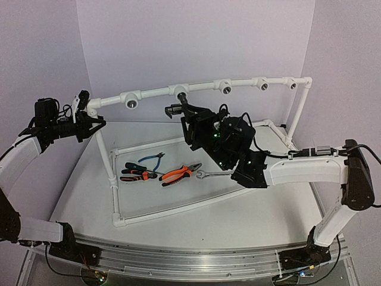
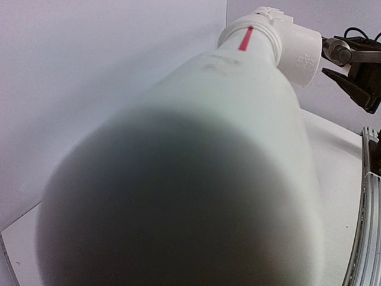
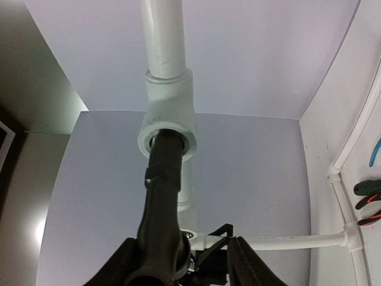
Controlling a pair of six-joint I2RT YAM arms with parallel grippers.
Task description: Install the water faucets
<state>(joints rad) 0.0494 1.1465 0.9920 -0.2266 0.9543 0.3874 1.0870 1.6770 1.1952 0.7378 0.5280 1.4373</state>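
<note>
The faucet (image 3: 162, 196) sits nose-first in the tee (image 3: 169, 95), its stem inside the socket, so the fitting probably carries it. Just in front of the tee, the right gripper (image 3: 183, 259) has its fingers (image 3: 247, 265) spread, one clear of the faucet body, perhaps to re-grip for another turn. Far left of the tee, the left gripper (image 1: 89, 122) sits against the pipe (image 2: 238, 119), seemingly bracing it. I cannot tell how its fingers stand. The wrench (image 1: 209, 174) lies on the worktop (image 1: 250, 208), below the tee.

top: overhead, behind | left wrist: against pipe (image 2: 238, 119) | right wrist: along faucet (image 3: 164, 196) to same pipe
</note>
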